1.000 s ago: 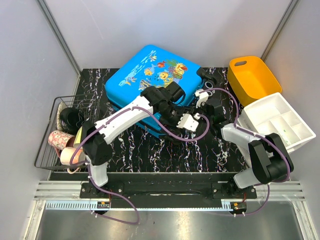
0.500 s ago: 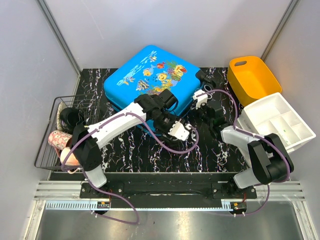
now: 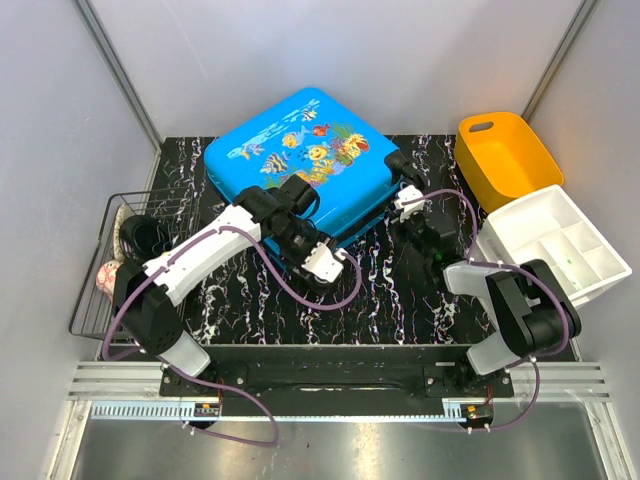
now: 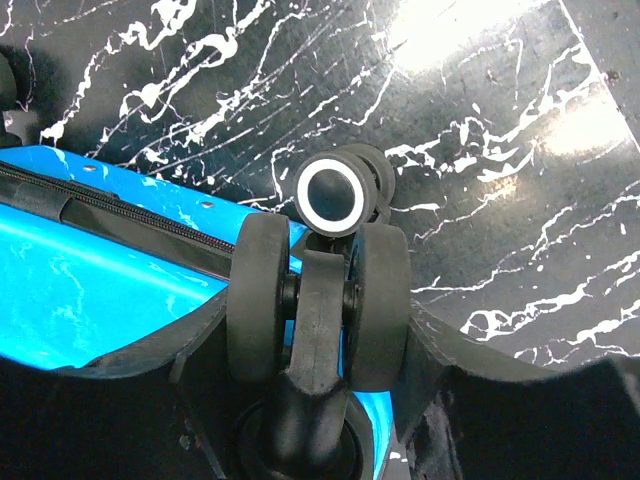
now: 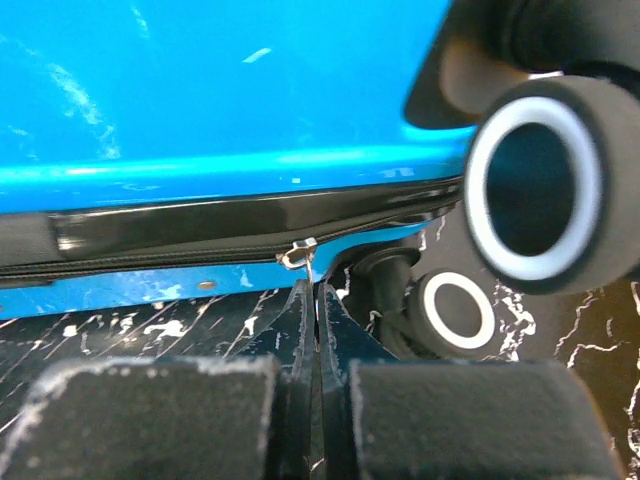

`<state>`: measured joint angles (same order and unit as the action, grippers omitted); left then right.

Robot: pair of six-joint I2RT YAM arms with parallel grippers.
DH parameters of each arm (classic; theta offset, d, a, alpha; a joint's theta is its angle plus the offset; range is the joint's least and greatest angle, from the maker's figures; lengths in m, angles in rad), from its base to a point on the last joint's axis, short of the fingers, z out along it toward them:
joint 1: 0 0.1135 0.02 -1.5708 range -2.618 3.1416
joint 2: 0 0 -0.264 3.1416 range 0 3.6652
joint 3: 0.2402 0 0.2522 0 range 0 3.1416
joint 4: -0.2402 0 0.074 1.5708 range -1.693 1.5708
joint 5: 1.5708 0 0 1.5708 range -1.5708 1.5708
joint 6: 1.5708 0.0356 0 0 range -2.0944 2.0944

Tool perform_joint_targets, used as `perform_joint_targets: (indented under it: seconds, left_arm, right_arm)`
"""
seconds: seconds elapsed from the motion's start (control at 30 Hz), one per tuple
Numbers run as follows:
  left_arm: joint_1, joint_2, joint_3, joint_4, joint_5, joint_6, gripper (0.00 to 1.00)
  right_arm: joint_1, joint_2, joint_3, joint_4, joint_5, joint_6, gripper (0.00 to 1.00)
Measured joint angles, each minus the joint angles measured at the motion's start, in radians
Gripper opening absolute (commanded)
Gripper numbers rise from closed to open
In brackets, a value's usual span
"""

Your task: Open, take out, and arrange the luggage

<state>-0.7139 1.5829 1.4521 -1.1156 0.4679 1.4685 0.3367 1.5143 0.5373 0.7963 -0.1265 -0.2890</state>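
Well, grey walls [image 3: 300, 50] flank the black marbled table [image 3: 390, 300]; left claw [image 4: 320, 360] clamps luggage [image 3: 300, 140] wheel [image 4: 258, 290], right claw [image 5: 312, 300] pinches zip pull [image 5: 300, 253].

Bright, even overhead light; close views partly out of focus.
White glare blooms on the black marble table [image 4: 480, 40] in the left wrist view; the luggage [image 5: 200, 90] shell shines, while its nearest wheel [image 5: 535, 190] and the right gripper [image 5: 311, 300] pads [image 5: 150, 420] blur.

The overhead camera looks down from behind me across the whole table [image 3: 395, 305]. Both wrist cameras sit very close to the luggage [image 3: 300, 150], facing its wheeled near edge, which all views share.
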Motion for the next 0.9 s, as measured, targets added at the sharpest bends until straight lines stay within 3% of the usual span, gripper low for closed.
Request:
perform_joint_targets:
  seconds: [0.4,0.63,0.9]
  left_arm:
    - [0.128,-0.024,-0.017,-0.083,0.024,0.162,0.08]
    - [0.168,-0.037,-0.042,-0.087,0.024,0.227,0.00]
    - [0.211,-0.037,-0.047,-0.091,0.016,0.283,0.00]
  right_arm:
    - [-0.092,0.178,-0.014,0.333,0.000,-0.087,0.00]
    - [-0.142,0.277,0.049,0.417,-0.048,-0.089,0.00]
    - [-0.203,0.345,0.118,0.437,-0.219,-0.027,0.00]
